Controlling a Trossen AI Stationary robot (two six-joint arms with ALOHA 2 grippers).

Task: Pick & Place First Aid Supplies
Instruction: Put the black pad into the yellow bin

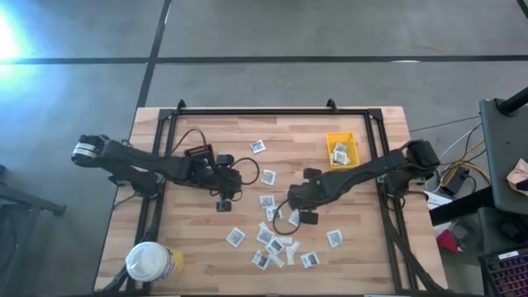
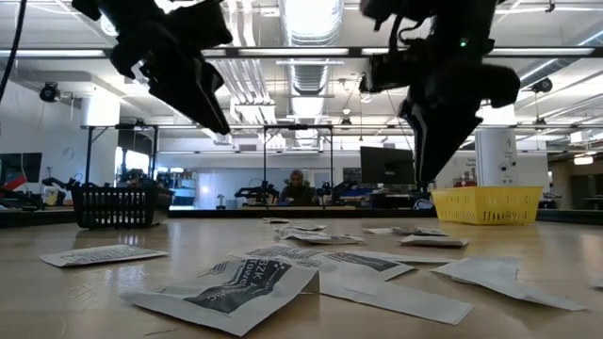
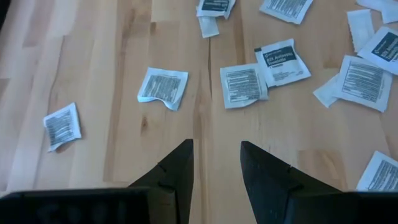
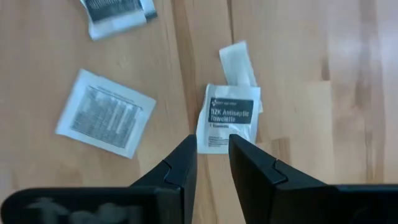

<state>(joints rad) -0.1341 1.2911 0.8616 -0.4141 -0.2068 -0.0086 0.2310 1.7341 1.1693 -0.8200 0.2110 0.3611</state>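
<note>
Several first aid packets (image 1: 272, 243) lie flat and scattered on the wooden table's middle and near part; a few more lie in the yellow bin (image 1: 329, 149). My right gripper (image 4: 211, 138) points steeply down, open by a narrow gap. It hovers over the near edge of a white packet with a dark label (image 4: 227, 115), which lies flat with a pale strip (image 4: 237, 62) beside it. My left gripper (image 3: 216, 144) is open and raised over bare wood left of the pile, with packets (image 3: 163, 86) beyond its tips. In the low view both grippers (image 2: 219, 122) (image 2: 426, 179) hang clear of the table.
A round white-lidded yellow tub (image 1: 153, 262) stands at the near left corner. A black frame (image 1: 272, 111) runs along the far and side edges of the table. Bare wood shows at the far middle and the left.
</note>
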